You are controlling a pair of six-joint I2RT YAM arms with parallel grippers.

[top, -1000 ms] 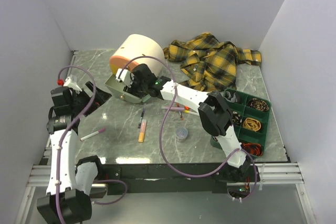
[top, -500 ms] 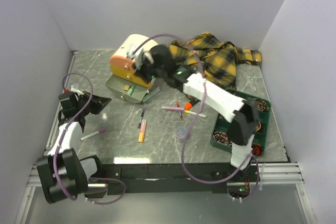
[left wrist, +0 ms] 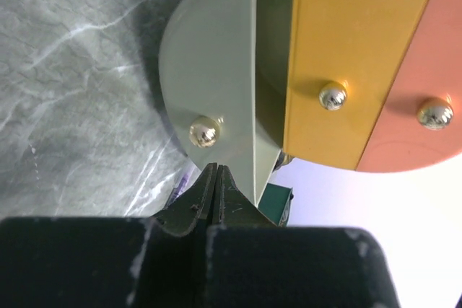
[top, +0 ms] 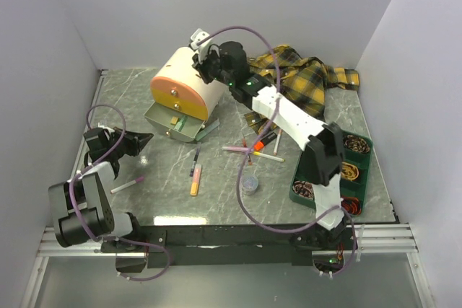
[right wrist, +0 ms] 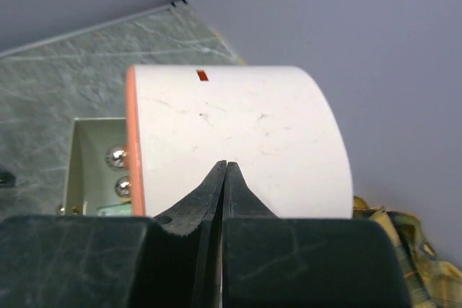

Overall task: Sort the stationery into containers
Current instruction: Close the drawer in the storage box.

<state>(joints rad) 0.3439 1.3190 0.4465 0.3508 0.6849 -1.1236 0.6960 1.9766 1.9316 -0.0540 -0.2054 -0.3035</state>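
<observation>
The cream drum box (top: 189, 70) with its orange front (top: 175, 96) stands at the back, its bottom grey-green drawer (top: 172, 125) pulled out. My right gripper (top: 205, 62) is shut and empty above the drum's rear top; the cream body (right wrist: 238, 131) fills the right wrist view behind the tips (right wrist: 225, 165). My left gripper (top: 145, 138) is shut and empty, low at the left, pointing at the drawer front (left wrist: 213, 99) and its knob (left wrist: 204, 132). Loose pens lie mid-table: a pink-capped pen (top: 128, 184), an orange marker (top: 195, 179), a yellow highlighter (top: 268, 155). A grey pot (top: 250, 183) stands near them.
The dark green divided tray (top: 299, 177) sits at the right with coiled rubber bands (top: 346, 171) in it, partly behind the right arm. A yellow-and-black plaid shirt (top: 297, 83) is crumpled at the back right. White walls close in three sides.
The right arm swung from the open drawer up over the drum's back. The left arm folded down. Both grippers closed.
</observation>
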